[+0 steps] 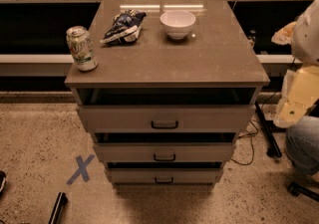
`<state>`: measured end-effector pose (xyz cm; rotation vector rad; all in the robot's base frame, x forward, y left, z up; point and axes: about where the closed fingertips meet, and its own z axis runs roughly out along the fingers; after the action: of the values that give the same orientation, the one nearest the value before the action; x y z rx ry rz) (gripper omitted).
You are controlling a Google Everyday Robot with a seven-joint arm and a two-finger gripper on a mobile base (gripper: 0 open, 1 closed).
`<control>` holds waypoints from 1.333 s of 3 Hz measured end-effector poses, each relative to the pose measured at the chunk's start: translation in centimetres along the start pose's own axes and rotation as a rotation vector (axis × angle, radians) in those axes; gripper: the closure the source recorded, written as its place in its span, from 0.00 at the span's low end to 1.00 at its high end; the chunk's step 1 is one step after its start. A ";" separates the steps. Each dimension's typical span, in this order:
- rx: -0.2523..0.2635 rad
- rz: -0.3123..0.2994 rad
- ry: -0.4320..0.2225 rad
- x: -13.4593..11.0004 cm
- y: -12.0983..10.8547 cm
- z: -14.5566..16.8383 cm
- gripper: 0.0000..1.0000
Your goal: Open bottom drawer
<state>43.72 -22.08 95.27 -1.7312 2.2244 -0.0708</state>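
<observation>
The bottom drawer (164,174) is the lowest and slimmest of three grey-brown drawer fronts in the cabinet (209,63). It has a small dark handle (164,180) at its centre. Its front sits just behind the middle drawer (164,152), with a dark gap above it. The top drawer (164,117) stands furthest forward. My gripper is in view. Pale cream shapes (301,88) at the right edge stand well to the right of the drawers; they belong to my arm.
On the cabinet top stand a green soda can (82,49), a chip bag (122,26) and a white bowl (177,23). A blue tape X (80,169) marks the floor at left, with dark objects (58,207) nearby. A jeans-clad knee (303,143), chair base and cables are at right.
</observation>
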 end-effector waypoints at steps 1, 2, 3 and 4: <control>-0.020 -0.001 -0.101 0.0 3.5 3.4 0.00; -0.027 0.083 -0.230 2.8 7.5 7.9 0.00; -0.005 0.156 -0.257 4.8 9.1 9.4 0.00; -0.048 0.167 -0.283 4.5 8.2 13.3 0.00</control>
<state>38.83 -22.14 79.74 -1.4667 2.1624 0.2519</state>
